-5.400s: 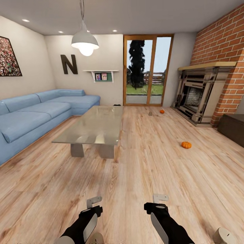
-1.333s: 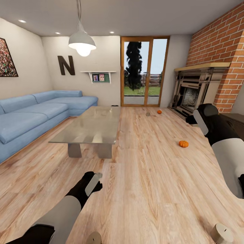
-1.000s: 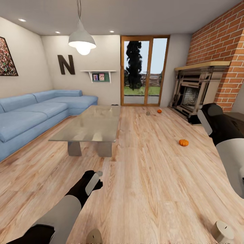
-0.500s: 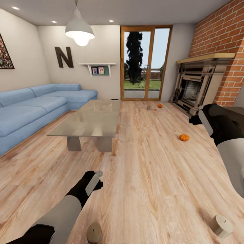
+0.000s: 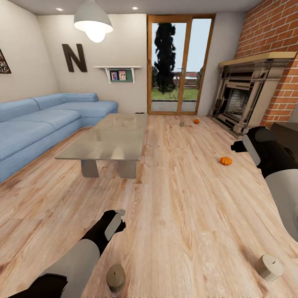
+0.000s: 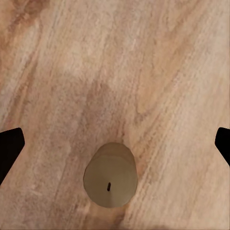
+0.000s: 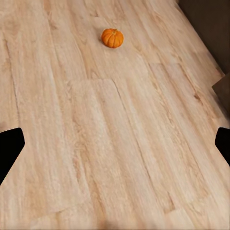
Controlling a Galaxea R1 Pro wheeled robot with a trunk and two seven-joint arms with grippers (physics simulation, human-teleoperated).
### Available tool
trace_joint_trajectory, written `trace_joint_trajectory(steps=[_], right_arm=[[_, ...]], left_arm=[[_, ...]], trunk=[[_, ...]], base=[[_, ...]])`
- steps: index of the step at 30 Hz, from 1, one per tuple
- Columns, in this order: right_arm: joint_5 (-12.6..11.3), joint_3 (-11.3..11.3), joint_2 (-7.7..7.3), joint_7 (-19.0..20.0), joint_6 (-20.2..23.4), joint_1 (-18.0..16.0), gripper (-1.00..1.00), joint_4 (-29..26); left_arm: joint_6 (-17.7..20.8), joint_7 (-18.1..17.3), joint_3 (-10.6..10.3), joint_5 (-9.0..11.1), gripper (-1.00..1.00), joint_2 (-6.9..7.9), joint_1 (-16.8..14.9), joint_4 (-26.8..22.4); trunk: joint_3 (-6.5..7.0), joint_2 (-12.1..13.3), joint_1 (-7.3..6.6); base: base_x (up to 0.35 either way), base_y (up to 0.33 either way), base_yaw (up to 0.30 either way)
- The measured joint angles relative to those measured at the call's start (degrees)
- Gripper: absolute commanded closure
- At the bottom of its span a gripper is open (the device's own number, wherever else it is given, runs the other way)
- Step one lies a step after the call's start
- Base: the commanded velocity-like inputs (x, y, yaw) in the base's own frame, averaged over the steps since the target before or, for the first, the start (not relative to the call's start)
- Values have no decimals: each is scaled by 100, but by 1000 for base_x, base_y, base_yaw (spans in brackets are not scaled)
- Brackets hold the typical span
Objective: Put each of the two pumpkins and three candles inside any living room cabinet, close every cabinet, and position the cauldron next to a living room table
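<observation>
Nothing stowed yet: two pumpkins and, candles all on floor, both jaws apart, empty

Blue sofa left; brick fireplace right; glass door ahead.

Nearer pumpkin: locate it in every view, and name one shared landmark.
Head: pumpkin on the floor, right of the table.
Right wrist: pumpkin on the planks ahead.
Left wrist: this camera faces a candle.
Landmark: the dark cabinet, near the pumpkin in head and right wrist views.
</observation>
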Motion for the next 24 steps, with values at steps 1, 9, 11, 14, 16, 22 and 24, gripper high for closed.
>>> trace_joint_trajectory(steps=[1, 9, 11, 14, 16, 22, 24], right_arm=[[0, 1, 0, 2, 0, 0, -100, 0], [0, 2, 0, 0, 0, 0, -100, 0], [0, 2, 0, -2, 0, 0, -100, 0], [0, 2, 0, 1, 0, 0, -100, 0], [0, 2, 0, 2, 0, 0, -100, 0], [0, 2, -3, -3, 0, 0, -100, 0], [0, 2, -1, -3, 0, 0, -100, 0]], left_arm=[[-18, -1, 0, -1, -100, 0, -1, 26], [-49, -2, 0, -1, -100, 0, -1, 81], [-50, -2, 0, 1, -100, 0, -1, 84], [-55, -4, 0, 2, -100, 0, -1, 123], [-77, -49, 0, -1, -100, 0, -2, 198], [-436, -389, -3, -12, -100, 7, -1, 424], [-454, -403, -4, -14, -100, 6, -1, 444]], trunk=[[-22, -1, 3], [-200, -12, 23], [-244, -15, 28], [-310, -19, 36], [-355, -22, 41], [-488, -30, 57], [-532, -32, 62]], base=[[0, 0, 0], [0, 0, 0], [0, 0, 0], [0, 0, 0], [0, 0, 0], [0, 0, 0], [0, 0, 0]])
